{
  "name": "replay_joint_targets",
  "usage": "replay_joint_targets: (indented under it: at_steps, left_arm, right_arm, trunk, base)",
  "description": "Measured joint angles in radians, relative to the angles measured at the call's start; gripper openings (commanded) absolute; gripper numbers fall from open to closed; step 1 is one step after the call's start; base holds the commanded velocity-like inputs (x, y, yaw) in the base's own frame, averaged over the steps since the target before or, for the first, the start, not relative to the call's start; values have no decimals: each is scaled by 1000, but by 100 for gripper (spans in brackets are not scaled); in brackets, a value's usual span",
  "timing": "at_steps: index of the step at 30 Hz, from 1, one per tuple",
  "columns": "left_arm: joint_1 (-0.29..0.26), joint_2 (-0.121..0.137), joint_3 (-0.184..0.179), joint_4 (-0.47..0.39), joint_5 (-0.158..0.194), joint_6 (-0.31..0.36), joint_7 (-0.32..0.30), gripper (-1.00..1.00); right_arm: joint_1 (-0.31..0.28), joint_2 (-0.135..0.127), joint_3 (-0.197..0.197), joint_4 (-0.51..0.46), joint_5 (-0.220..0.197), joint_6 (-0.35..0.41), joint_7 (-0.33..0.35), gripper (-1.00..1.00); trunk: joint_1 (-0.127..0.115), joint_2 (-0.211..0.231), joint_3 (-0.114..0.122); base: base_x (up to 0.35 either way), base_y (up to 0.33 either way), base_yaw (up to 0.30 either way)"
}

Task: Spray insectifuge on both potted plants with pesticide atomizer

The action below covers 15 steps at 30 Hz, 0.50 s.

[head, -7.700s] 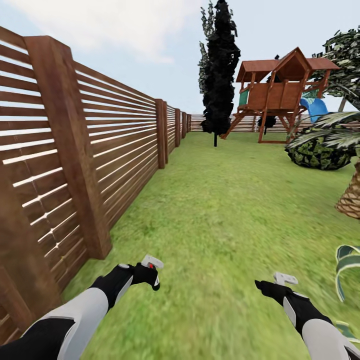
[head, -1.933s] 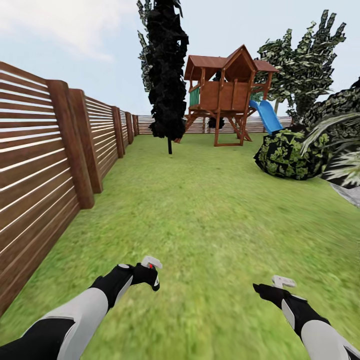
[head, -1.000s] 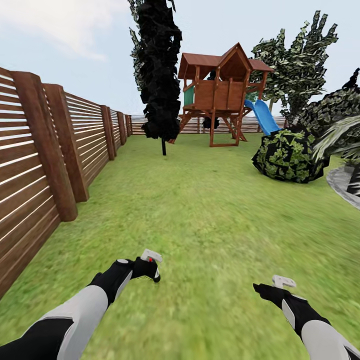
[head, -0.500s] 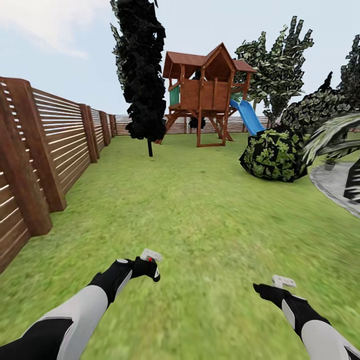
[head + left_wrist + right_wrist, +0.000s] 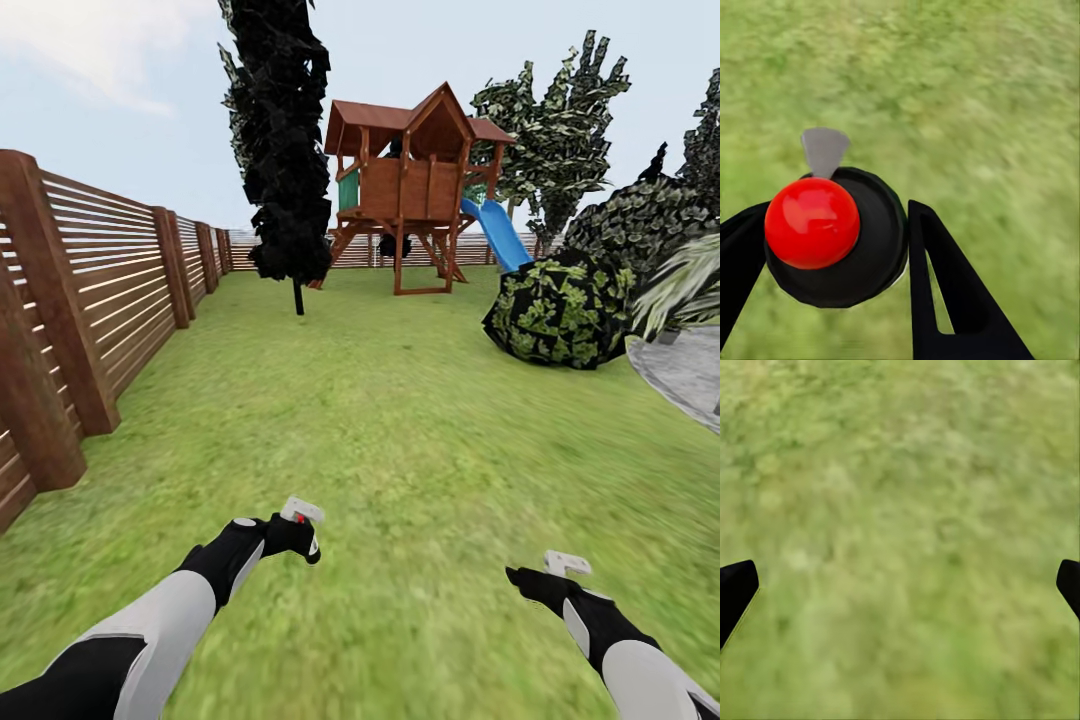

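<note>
The pesticide atomizer (image 5: 303,516) is in my left gripper (image 5: 300,535), which is shut on it low over the lawn (image 5: 400,420) of the garden. The left wrist view looks down on the atomizer's dark nozzle head (image 5: 874,247) with its red dot, and the black fingers (image 5: 945,292) of the left gripper (image 5: 832,251) press it from both sides. My right gripper (image 5: 545,572) hangs open over grass, holding nothing; in the right wrist view this gripper (image 5: 900,589) has its tips far apart. The potted plants are out of view.
A brown slatted fence (image 5: 90,290) runs along the left. Ahead stand a tall dark tree (image 5: 285,150) and a wooden playhouse (image 5: 420,190) with a blue slide (image 5: 495,235). A round dark bush (image 5: 560,310), pale fronds (image 5: 685,290) and the grey patio edge (image 5: 690,375) are on the right.
The whole view has shifted: the camera has travelled along the fence and swung toward the playhouse and patio. Both arms keep their pose, and the atomizer stays in the left gripper.
</note>
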Motion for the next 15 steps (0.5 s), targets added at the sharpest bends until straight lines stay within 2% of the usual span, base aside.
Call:
replay_joint_targets:
  at_steps: [15]
  left_arm:
    - [0, 0, 0, 1, 0, 0, -1, -100]
  right_arm:
    - [0, 0, 1, 0, 0, 0, 0, 100]
  trunk:
    - [0, 0, 0]
  base:
    - [336, 0, 0]
